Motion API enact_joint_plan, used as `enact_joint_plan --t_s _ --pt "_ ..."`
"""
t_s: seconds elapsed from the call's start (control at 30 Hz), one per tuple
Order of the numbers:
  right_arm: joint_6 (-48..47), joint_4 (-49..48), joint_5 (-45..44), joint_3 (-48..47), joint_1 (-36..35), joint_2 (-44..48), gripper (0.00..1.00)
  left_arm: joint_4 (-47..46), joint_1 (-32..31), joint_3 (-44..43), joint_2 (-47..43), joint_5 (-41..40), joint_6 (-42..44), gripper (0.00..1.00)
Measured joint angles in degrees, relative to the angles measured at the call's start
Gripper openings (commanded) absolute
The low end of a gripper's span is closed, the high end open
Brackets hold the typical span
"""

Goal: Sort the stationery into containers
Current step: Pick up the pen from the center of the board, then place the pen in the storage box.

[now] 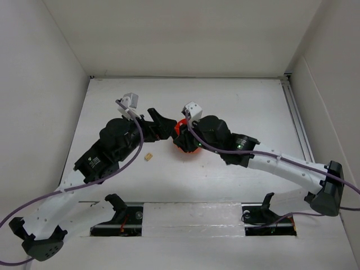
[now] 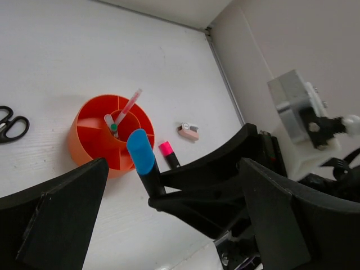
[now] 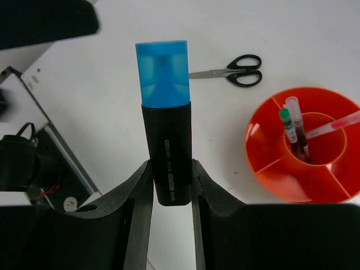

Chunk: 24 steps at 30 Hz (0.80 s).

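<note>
One blue-cap highlighter [image 3: 165, 129]: pinched in my R claw [image 3: 167, 169], near orange organizer [image 3: 270, 174].
L claw [image 2: 172, 169]: spread wide, empty.
Pink-cap highlighter [image 2: 167, 152]: lower half hidden behind R claw.
Top view: organizer mostly hidden under R arm [image 1: 270, 160].

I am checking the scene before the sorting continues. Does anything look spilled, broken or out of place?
Nothing is spilled or broken. The only odd thing is the pink pen in the middle cup of the orange organizer: it leans far over the cup's edge, while the other pens stand nearly upright.
</note>
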State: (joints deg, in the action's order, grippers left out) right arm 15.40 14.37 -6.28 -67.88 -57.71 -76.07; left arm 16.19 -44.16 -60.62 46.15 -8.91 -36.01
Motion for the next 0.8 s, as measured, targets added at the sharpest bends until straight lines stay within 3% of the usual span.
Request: enact_joint_plan --t_s 0.07,0.37,0.5,0.67,0.8 --pt "0.5 -1.1 -0.8 0.0 -1.9 0.2 0.00 -0.3 0.0 0.5 0.6 0.7 0.0 1.00" --pt "1.6 -4.5 -3.1 0.0 -5.0 2.2 0.00 -1.9 0.0 3.0 -0.6 1.4 -0.3 0.73" --pt "2.1 -5.7 -4.0 0.0 -5.0 3.9 0.00 -2.0 0.0 3.6 -0.9 1.5 -0.5 0.72" --pt "2.4 -7.7 -3.3 0.0 -5.0 5.3 0.00 -3.6 0.0 4.4 -1.7 1.7 -0.9 0.45" --pt "2.4 -8.4 -2.4 0.2 -5.5 5.2 0.00 -4.9 0.0 4.8 -2.3 2.0 -1.1 0.45"
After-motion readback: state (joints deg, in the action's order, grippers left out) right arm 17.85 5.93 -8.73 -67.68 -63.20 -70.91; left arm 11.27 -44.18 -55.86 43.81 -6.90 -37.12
